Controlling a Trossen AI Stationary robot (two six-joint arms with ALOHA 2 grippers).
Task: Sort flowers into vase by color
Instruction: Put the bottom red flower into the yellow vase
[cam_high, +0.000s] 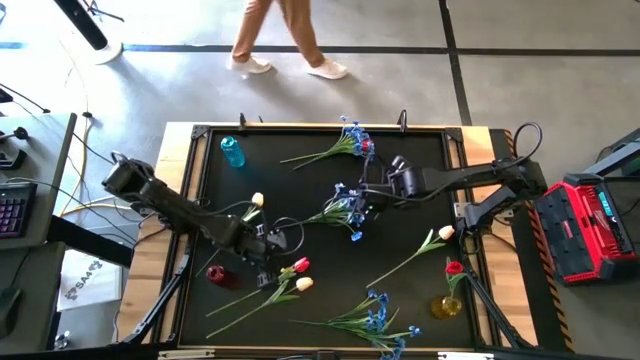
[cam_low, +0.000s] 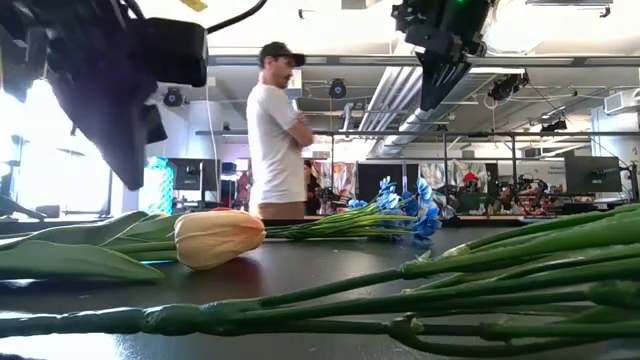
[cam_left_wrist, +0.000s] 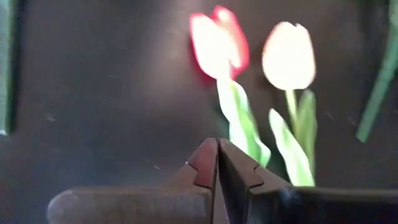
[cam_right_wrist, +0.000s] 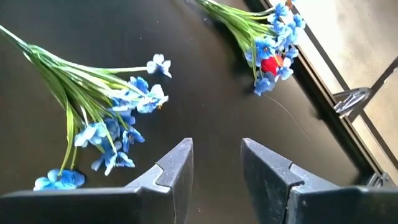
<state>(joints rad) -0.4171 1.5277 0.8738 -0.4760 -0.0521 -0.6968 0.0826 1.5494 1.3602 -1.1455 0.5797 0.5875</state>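
Flowers (cam_high: 290, 275) lower centre: light, floppy; grasp at stem. Left gripper (cam_left_wrist: 217, 163) clenched empty; right gripper (cam_right_wrist: 214, 163) released over blue spray (cam_right_wrist: 106, 118)

- Legible text: none confirmed.
- White sheet (cam_high: 85, 283), lower left of high view, beside the table: dark printed marks, too small to read.
- Red case (cam_high: 592, 222), right edge: no readable label.
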